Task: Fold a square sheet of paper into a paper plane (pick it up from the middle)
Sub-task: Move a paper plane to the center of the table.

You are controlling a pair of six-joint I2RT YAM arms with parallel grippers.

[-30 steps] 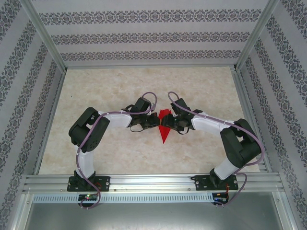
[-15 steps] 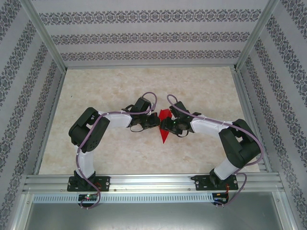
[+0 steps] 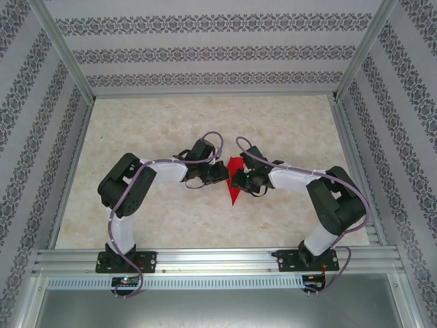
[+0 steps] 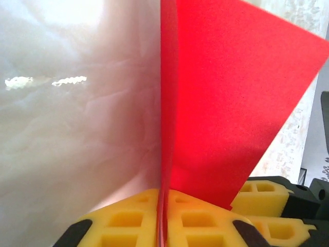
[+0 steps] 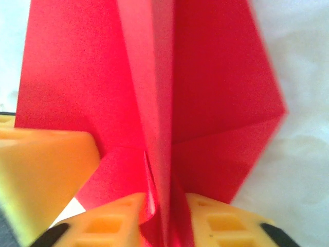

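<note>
1. Your left gripper (image 4: 163, 229) is pinched almost shut on the centre crease of the bright red folded paper dart (image 4: 226, 92).
2. Your right gripper (image 5: 164, 221) is closing on the same crease from the opposite side, jaws nearly closed.
3. The dart is between both arms, over the middle of the pale marbled table (image 3: 171, 123), tip pointing near.
4. Nose folds and centre crease look done; spreading the wings and releasing seem left.

High rear overview, wrist cameras close, sharing paper plane (image 3: 234, 187)
</note>
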